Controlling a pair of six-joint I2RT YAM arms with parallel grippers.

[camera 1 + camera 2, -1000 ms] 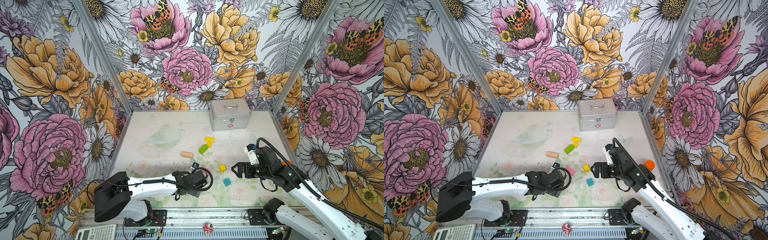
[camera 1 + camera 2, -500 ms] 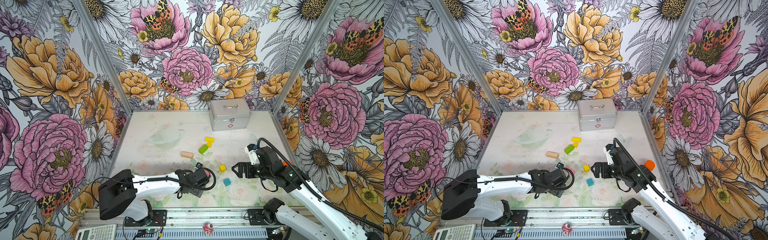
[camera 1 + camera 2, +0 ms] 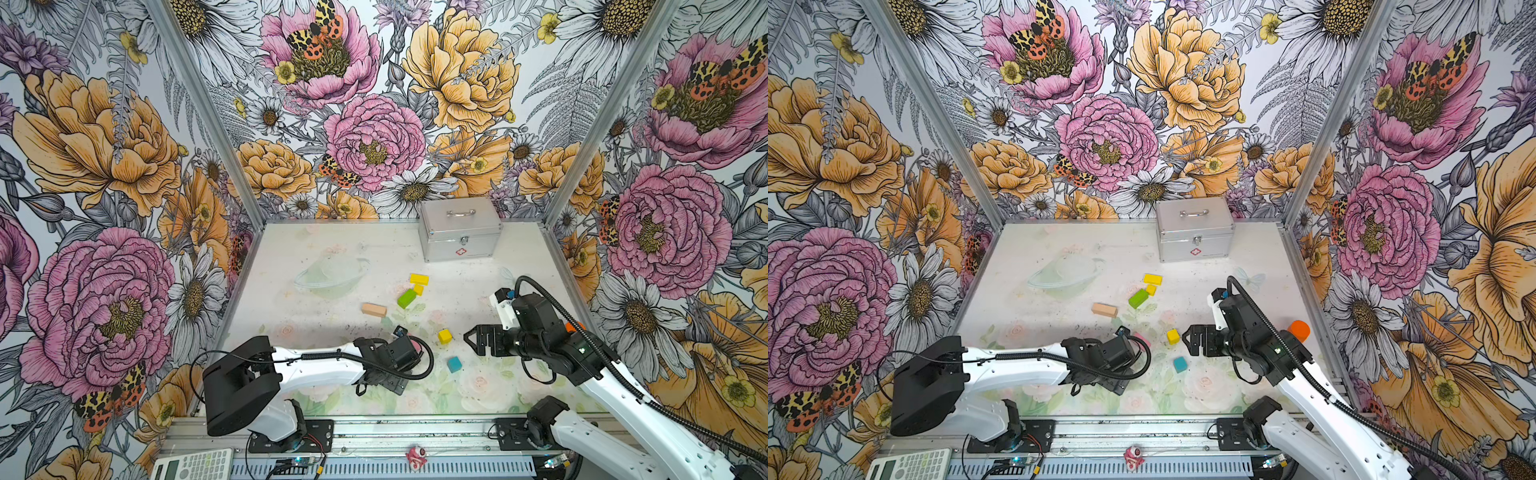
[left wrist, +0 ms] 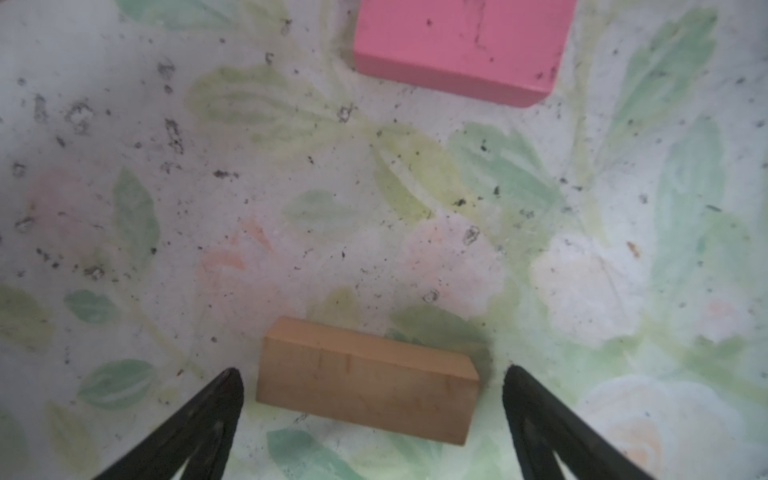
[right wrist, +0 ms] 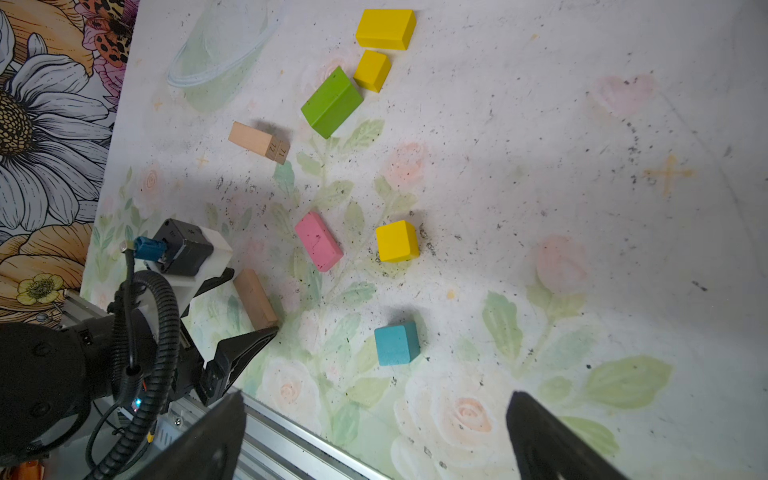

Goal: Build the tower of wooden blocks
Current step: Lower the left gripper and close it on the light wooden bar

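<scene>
Left fingers (image 4: 208, 419): spread wide, low over the surface (image 4: 124, 187). One tan bar (image 4: 365, 390) lies flat between them. Its short ends face the two fingertips with a thin gap at each end, so it is bracketed but not gripped. The pink slab (image 4: 457, 41) lies flat just beyond this bar and apart from it.

Right fingers (image 5: 208, 440): also spread wide, with nothing between them, above the surface. In both top views they sit on the far side of the first yellow cube (image 3: 444, 336) from the pink slab.

Positions from the pink slab, in both top views:
- first yellow cube: near, to its right
- teal cube (image 3: 454, 364): to its right, nearer the front rail (image 3: 415, 434)
- green bar (image 3: 406, 298): behind it, toward the silver case (image 3: 459, 228)
- second yellow cube (image 3: 418, 289): just beside the green bar's far end; contact cannot be told
- yellow slab (image 3: 419, 278): just behind that cube
- other tan bar (image 3: 374, 309): behind and left

Every block rests directly on the surface.
</scene>
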